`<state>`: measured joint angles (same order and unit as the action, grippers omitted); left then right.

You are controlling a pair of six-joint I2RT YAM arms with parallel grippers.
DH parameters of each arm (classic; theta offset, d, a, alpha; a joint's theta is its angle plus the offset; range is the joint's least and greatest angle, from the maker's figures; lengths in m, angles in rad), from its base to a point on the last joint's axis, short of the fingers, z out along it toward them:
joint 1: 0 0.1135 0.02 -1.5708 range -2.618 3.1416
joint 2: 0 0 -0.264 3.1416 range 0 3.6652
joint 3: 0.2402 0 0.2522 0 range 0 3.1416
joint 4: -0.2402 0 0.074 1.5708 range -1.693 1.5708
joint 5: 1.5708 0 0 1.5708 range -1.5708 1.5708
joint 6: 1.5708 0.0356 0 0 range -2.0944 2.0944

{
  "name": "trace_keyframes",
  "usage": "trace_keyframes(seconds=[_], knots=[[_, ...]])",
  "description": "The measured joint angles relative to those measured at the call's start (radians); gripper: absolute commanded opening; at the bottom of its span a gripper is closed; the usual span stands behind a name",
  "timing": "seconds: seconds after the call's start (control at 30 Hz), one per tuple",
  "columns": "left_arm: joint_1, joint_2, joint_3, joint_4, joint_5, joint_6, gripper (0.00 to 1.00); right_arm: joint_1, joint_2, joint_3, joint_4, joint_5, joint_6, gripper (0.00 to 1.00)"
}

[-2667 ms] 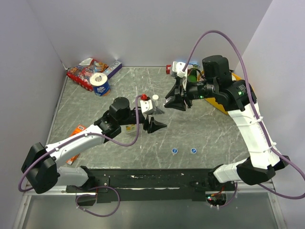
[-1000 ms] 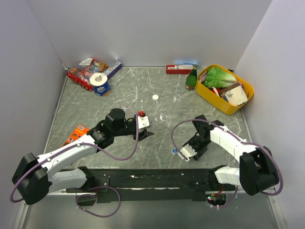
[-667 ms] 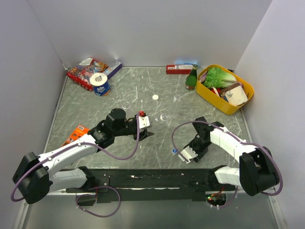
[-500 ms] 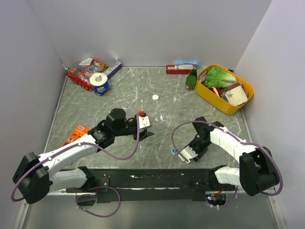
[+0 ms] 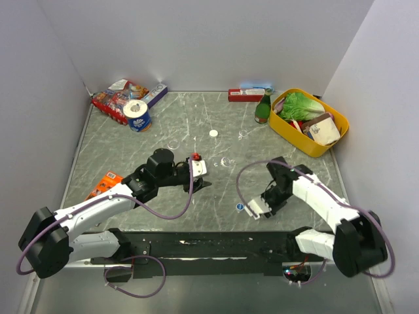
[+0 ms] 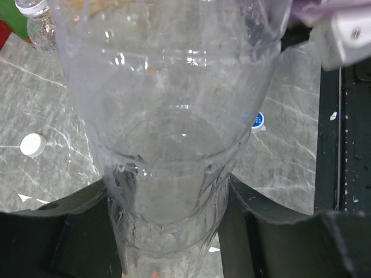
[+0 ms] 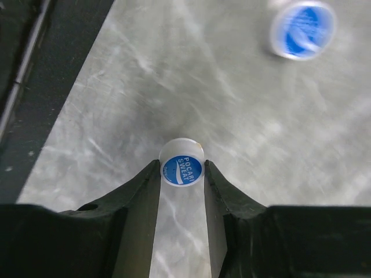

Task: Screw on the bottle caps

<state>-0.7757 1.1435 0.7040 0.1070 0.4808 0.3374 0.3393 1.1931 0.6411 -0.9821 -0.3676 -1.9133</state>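
Observation:
My left gripper [image 5: 201, 180] [image 6: 168, 200] is shut on a clear plastic bottle [image 6: 168, 133], which fills the left wrist view between the dark jaws. Low over the table's near side, my right gripper [image 5: 256, 209] [image 7: 181, 169] is shut on a blue bottle cap [image 7: 181, 169] pinched between its fingertips. A second blue cap [image 5: 240, 207] [image 7: 302, 30] lies on the table just left of that gripper. The white cap [image 5: 213, 133] [image 6: 32, 145] lies farther back. Two more clear bottles [image 5: 225, 160] [image 5: 174, 142] stand near mid-table, faint in the top view.
A dark green glass bottle [image 5: 262, 110] stands beside a yellow basket [image 5: 292, 137] of groceries at the back right. A red box [image 5: 245, 95] lies at the back wall. A tape roll [image 5: 138, 116] and snack packs [image 5: 118, 98] sit at the back left, an orange pack [image 5: 105, 184] at the left.
My right gripper's fingers have closed onto the blue cap, and the arm has moved far down and across. The left arm holds still with its bottle.

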Motion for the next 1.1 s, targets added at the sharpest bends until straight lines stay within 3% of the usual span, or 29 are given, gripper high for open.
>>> trace_keyframes(seconds=[0.1, 0.3, 0.4, 0.8, 1.1], knots=[[0.002, 0.003, -0.001, 0.000, 0.006, 0.024, 0.01, 0.000, -0.075, 0.134, -0.107, -0.049, 0.084, 0.23], [0.008, 0.040, -0.038, 0.010, 0.029, 0.106, 0.01, 0.035, -0.183, 0.564, -0.233, -0.183, 0.298, 0.22], [0.008, 0.049, -0.076, 0.016, 0.030, 0.156, 0.01, 0.084, -0.204, 0.675, -0.262, -0.228, 0.383, 0.22], [0.008, 0.049, -0.094, 0.028, 0.030, 0.247, 0.01, 0.382, -0.149, 0.722, -0.180, -0.222, 0.612, 0.22], [0.009, 0.037, -0.095, 0.046, 0.028, 0.249, 0.01, 0.460, -0.144, 0.682, -0.045, -0.147, 0.627, 0.22]])
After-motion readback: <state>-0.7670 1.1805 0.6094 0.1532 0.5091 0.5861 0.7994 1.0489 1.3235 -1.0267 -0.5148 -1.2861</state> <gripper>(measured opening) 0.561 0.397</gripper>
